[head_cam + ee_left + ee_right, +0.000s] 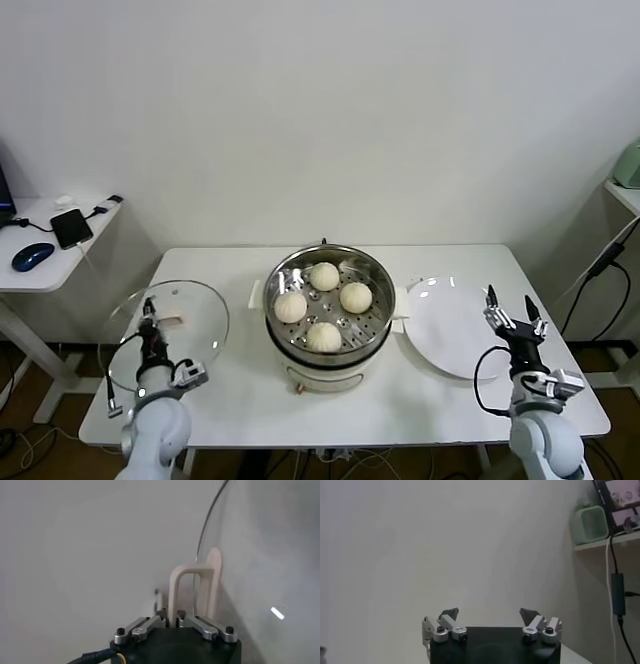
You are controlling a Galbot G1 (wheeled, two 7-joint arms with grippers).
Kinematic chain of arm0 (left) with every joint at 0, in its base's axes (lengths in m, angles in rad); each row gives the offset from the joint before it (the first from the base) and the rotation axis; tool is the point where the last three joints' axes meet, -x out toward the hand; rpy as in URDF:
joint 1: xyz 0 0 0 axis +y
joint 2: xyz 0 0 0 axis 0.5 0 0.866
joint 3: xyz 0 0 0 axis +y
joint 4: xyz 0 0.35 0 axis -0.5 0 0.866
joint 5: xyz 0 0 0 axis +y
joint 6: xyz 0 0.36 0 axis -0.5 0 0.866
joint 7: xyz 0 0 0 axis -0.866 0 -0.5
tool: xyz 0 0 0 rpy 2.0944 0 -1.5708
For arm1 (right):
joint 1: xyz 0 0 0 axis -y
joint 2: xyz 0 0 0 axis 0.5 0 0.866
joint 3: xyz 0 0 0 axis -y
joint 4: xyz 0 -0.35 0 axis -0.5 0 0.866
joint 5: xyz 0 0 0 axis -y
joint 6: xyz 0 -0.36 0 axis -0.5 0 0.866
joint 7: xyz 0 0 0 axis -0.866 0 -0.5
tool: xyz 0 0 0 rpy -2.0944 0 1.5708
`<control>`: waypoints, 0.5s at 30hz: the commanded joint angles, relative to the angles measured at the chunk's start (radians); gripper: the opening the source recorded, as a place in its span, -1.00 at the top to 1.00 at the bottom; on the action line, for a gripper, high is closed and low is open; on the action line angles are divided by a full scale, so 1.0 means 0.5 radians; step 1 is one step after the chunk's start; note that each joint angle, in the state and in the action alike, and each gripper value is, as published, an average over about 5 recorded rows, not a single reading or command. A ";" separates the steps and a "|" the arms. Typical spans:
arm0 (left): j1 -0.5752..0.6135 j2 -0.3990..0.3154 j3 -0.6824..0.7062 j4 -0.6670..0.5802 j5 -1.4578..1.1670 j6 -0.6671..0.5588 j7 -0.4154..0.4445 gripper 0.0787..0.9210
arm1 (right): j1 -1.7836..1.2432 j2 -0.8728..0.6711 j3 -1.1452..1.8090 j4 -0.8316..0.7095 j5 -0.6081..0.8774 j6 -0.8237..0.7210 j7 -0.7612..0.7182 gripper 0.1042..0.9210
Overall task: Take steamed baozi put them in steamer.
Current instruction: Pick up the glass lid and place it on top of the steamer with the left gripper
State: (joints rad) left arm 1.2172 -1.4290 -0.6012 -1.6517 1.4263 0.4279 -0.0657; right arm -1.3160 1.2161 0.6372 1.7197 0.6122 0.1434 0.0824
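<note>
The steamer [276, 283] stands at the middle of the table, a shiny steel pot on a white base. Several cream-white baozi [324, 276] lie on its perforated tray. To its left the round glass lid [200, 312] is held up in the air near the table's left edge. My left gripper [150, 318] is shut on the lid's white handle [176, 587], which is pinched between the fingers of the left gripper [171, 617] in the left wrist view. My right gripper [513, 308] stands open and empty beside the white plate [450, 320]; the right wrist view shows the right gripper [489, 614] with nothing between its fingers.
A side table [90, 225] at the far left carries a phone [71, 227] and a mouse [32, 256]. A shelf with a green object [628, 165] stands at the far right. Cables [598, 265] hang by the table's right edge.
</note>
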 commanded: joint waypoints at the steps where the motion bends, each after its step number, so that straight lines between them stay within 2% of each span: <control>1: -0.043 -0.196 0.082 -0.667 0.448 0.550 0.703 0.78 | 0.004 0.007 -0.003 -0.003 0.005 -0.003 -0.002 -0.76; 6: -0.105 -0.265 0.316 -0.775 0.463 0.623 0.864 0.78 | 0.012 0.004 -0.003 -0.019 0.007 -0.007 -0.001 -0.76; 11: -0.224 -0.403 0.607 -0.748 0.478 0.681 0.916 0.78 | 0.007 0.032 0.000 -0.015 -0.018 -0.017 -0.001 -0.76; 15: -0.313 -0.456 0.847 -0.692 0.472 0.710 0.934 0.78 | -0.002 0.055 0.008 -0.011 -0.033 -0.018 0.000 -0.76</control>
State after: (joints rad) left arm 1.1467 -1.5622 -0.4343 -1.9290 1.6055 0.6871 0.2672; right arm -1.3159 1.2310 0.6386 1.7145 0.6032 0.1343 0.0817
